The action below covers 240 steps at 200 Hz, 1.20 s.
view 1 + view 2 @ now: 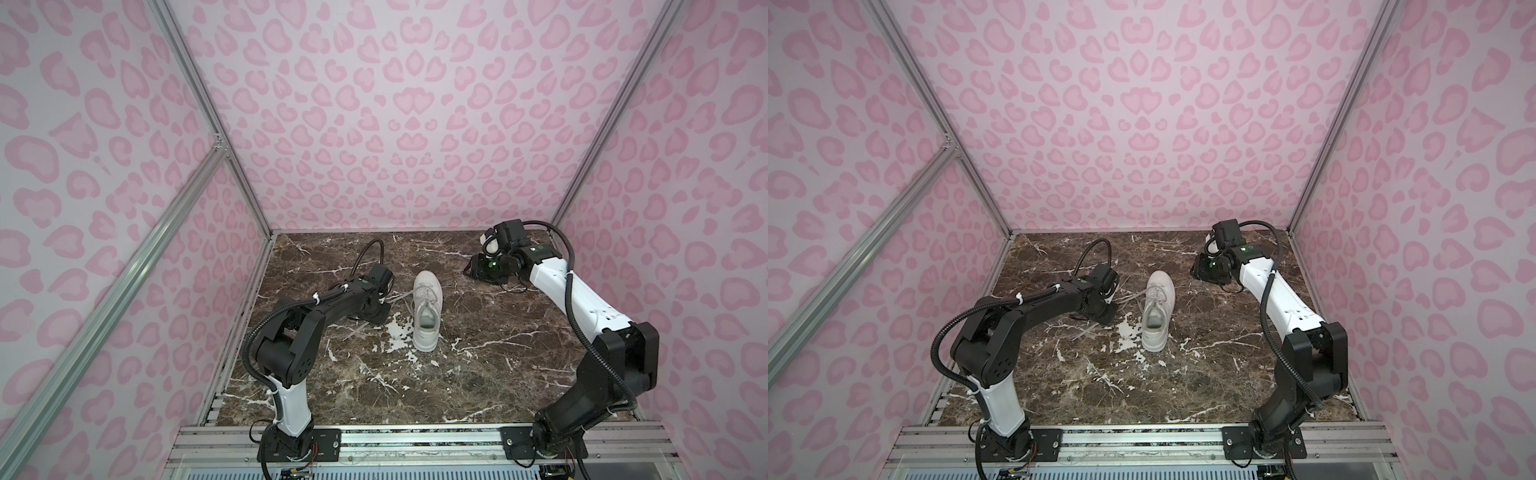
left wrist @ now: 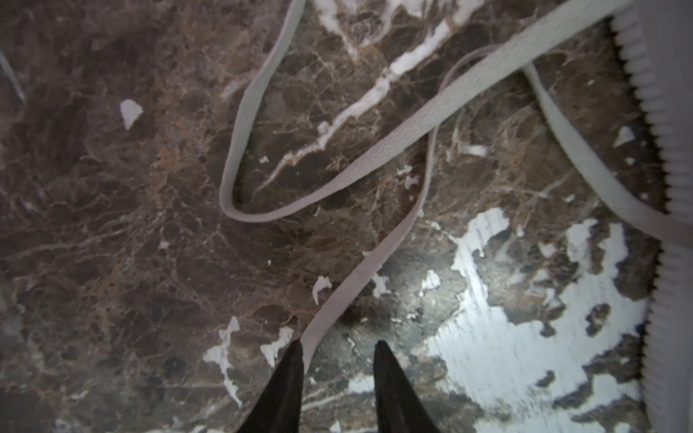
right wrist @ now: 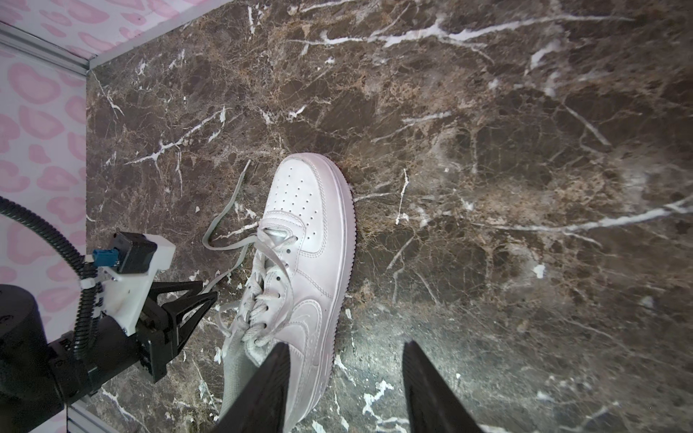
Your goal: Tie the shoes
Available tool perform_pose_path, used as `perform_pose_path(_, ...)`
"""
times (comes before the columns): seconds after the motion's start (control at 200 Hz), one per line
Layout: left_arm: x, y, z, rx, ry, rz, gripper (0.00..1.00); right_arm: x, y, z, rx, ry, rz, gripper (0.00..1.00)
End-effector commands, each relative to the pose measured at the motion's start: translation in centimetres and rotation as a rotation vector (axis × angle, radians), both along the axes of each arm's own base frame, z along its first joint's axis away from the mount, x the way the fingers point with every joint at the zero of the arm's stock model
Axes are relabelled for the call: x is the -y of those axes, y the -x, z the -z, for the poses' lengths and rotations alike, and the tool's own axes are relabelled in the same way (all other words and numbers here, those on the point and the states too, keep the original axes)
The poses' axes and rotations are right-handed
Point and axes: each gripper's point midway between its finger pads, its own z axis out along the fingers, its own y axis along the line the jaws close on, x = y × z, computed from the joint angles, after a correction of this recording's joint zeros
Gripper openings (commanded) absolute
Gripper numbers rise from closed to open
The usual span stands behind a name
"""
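Note:
The white shoe (image 1: 426,309) (image 1: 1158,309) stands in mid-table, toe toward the back wall, its laces loose. In the left wrist view the flat laces (image 2: 393,146) lie slack on the marble beside the sole (image 2: 671,112); one strand (image 2: 375,262) runs up against one fingertip (image 2: 296,356). My left gripper (image 2: 339,348) (image 1: 380,313) is low at the shoe's left side, its jaws apart and gripping nothing. My right gripper (image 3: 345,348) (image 1: 469,271) hangs open and empty at the back right, apart from the shoe (image 3: 307,262).
The dark marble table (image 1: 478,374) is enclosed by pink patterned walls (image 1: 374,124) with aluminium posts. Both arm bases sit on the front rail (image 1: 415,440). A lace end (image 1: 357,330) trails on the marble under the left arm.

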Motion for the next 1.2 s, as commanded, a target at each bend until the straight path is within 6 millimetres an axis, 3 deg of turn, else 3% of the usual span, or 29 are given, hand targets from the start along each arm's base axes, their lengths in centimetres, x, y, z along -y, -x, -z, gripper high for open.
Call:
perform_pose_path(0.0, 0.6, -1.3, -0.3, 0.045, -0.003, 0.052, 0.35, 0.3, 0.3, 0.1, -0.009, 0.011, -0.003, 0.51)
perform_pose_path(0.365, 1.2, -1.7, 1.2, 0.023, 0.0, 0.068, 0.3, 0.7, 0.2, 0.1, -0.019, 0.009, 0.001, 0.51)
perform_pose_path(0.765, 0.9, -1.6, 1.9, 0.03, -0.03, 0.059, 0.03, 1.6, 0.8, -0.4, -0.01, 0.007, 0.012, 0.51)
perform_pose_path(0.97, 1.6, -1.2, -1.0, 0.016, 0.022, 0.041, 0.03, 1.8, 1.2, -0.7, 0.0, 0.002, 0.015, 0.51)
perform_pose_path(1.165, 2.7, 0.5, -6.5, 0.006, 0.146, 0.028, 0.03, 1.8, 1.7, -0.3, 0.002, -0.01, 0.019, 0.51)
perform_pose_path(1.195, 3.2, 0.0, -8.3, 0.033, 0.177, 0.028, 0.03, 1.8, 1.8, -0.2, 0.001, -0.01, 0.019, 0.51)
